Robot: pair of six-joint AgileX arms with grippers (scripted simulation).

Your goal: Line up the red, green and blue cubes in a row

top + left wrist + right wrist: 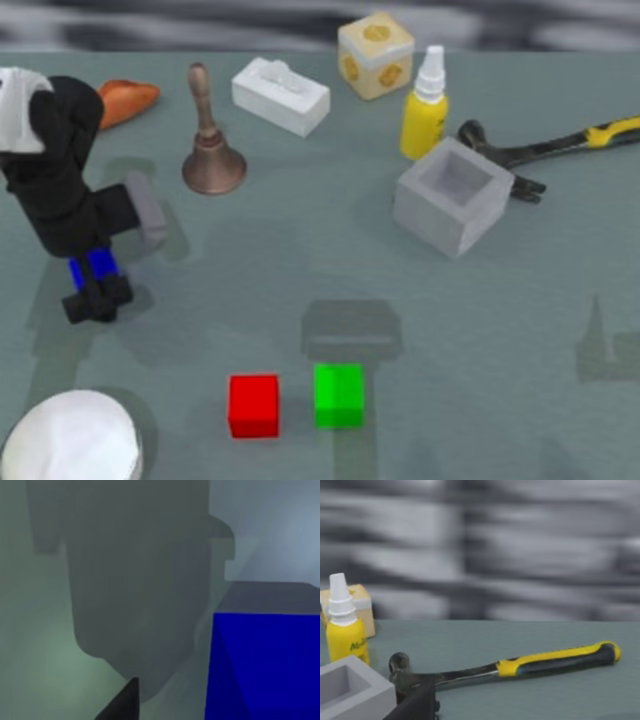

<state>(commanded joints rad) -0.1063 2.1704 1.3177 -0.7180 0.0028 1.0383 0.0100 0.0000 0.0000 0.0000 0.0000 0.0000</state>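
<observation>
From above, the grey box (pixel 453 196) sits right of centre on the counter (pixel 250 270), open side up, with nothing visible inside it. Behind it stand a yellow bottle (pixel 424 108) and a cream cube (pixel 375 55); a hammer (pixel 545 145) lies just to its right, head tucked behind the box. A white block (pixel 281 95), a bell (pixel 212 150) and an orange object (pixel 127 101) fill the far left, and a white round object (pixel 70 440) sits at the near left corner. The left claw (pixel 95 285) hangs over the left side of the counter, open at the blue cube (pixel 92 265), not yet gripping it. The red cube (pixel 253 404) and green cube (pixel 339 394) rest side by side with a small gap near the front middle, well apart from the claw. The right arm is out of this view; only its shadow shows at the right edge. In the left wrist view, the blue cube (pixel 262 662) fills the corner close to the camera, with a dark fingertip (pixel 122 705) beside it and the claw's shadow on the counter below. The right wrist view shows the hammer (pixel 520 667), the bottle (pixel 345 630), the cream cube (pixel 362 607) and a corner of the box (pixel 350 692) on the grey-green counter, against a blurred grey striped backdrop. A dark part of the right claw (pixel 415 705) shows, but I cannot tell whether it is spread.
</observation>
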